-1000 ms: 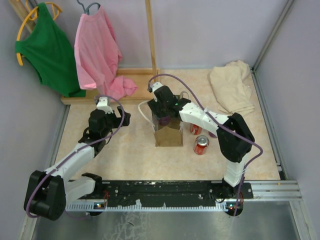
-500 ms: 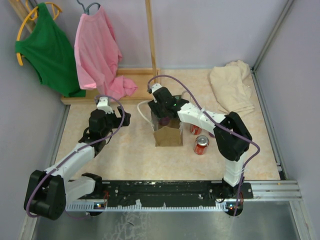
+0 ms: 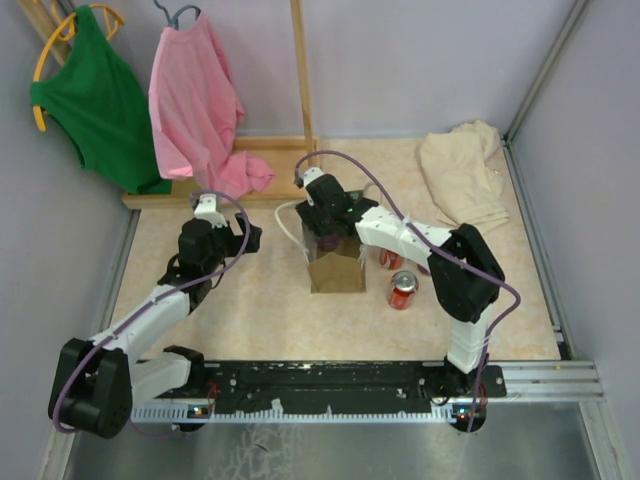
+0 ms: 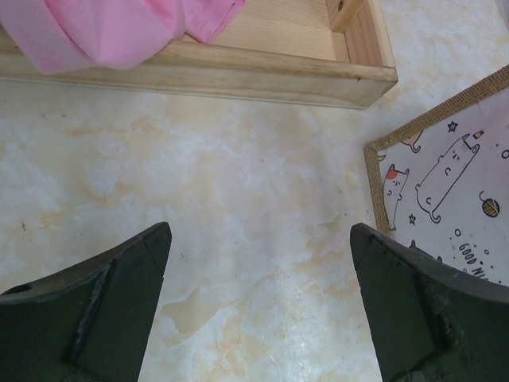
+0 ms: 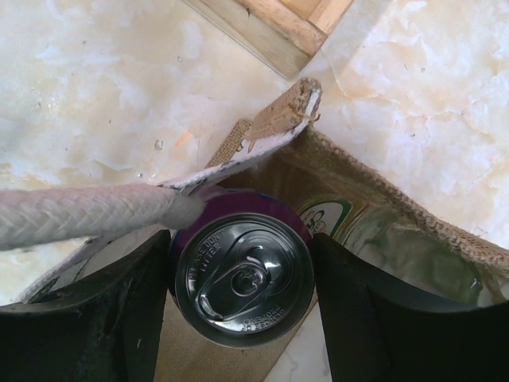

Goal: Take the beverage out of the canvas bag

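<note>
The canvas bag [image 3: 336, 272] is a tan boxy fabric bag that stands upright mid-table. Its burlap rim [image 5: 382, 199] and one white rope handle [image 5: 87, 215] show in the right wrist view. My right gripper [image 3: 325, 232] is at the bag's mouth. In its own view the right gripper [image 5: 242, 280] is shut on a purple beverage can [image 5: 242, 278], with a finger on each side of the silver top. A clear bottle with a green label [image 5: 342, 219] lies deeper in the bag. My left gripper [image 4: 258, 302] is open and empty over bare table, left of the bag's cat-printed side [image 4: 445, 183].
Two red cans [image 3: 402, 290] [image 3: 390, 258] stand just right of the bag. A pale beige cloth [image 3: 465, 175] lies at the back right. A wooden rack base [image 3: 230, 190] at the back left holds a pink shirt [image 3: 195, 100] and a green one [image 3: 95, 95].
My right wrist has hardly moved at the bag's mouth, still holding the can. The left arm has not moved.
</note>
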`<state>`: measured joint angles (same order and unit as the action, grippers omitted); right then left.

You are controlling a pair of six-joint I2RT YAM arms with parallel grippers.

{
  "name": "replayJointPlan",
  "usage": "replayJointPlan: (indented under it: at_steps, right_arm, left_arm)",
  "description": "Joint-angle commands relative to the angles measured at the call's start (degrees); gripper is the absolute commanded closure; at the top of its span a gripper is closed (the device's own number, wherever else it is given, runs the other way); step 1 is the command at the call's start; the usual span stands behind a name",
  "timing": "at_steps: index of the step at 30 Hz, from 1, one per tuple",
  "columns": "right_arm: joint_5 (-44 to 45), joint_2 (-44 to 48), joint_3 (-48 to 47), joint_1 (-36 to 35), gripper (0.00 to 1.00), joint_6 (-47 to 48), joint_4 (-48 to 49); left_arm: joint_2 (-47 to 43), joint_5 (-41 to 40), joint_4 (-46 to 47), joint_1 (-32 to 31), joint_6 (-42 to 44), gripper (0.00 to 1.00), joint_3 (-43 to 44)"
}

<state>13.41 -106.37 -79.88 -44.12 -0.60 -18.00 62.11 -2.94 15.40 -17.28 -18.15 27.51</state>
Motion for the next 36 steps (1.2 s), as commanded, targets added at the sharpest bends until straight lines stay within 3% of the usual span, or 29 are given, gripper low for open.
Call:
replayJointPlan:
  at_steps: [1, 15, 21, 26, 29, 36]
  right_arm:
    - [-2.4, 4.9, -0.7, -0.3, 1.0, 0.3, 0.5]
    - [-2.0, 19.0, -7.1, -0.3, 1.0, 0.1, 3.8]
    - [5.3, 24.2, -8.2, -0.3, 1.0, 4.1, 8.2]
    - [16.9, 27.0, -9.4, 0.1, 1.0, 11.3, 14.3]
    - [22.2, 26.8, -11.2, 2.5, 1.0, 12.3, 14.0]
    - [24.4, 27.8, -7.2, 14.7, 1.0, 5.0, 9.6]
  left_arm:
    - [-0.1, 0.2, 1.5, -0.3, 0.1, 0.0, 1.1]
    - [-0.6, 0.2, 1.6, -0.3, -0.2, 0.0, 0.8]
    - [-0.3, 0.5, 1.8, -0.3, -0.3, 0.0, 0.8]
    - [-0.3, 0.7, 1.9, -0.3, -0.3, 0.0, 0.8]
    - [-0.4, 0.6, 1.9, -0.2, -0.3, 0.0, 0.7]
    - [-0.8, 0.2, 1.7, -0.3, 0.0, 0.0, 0.6]
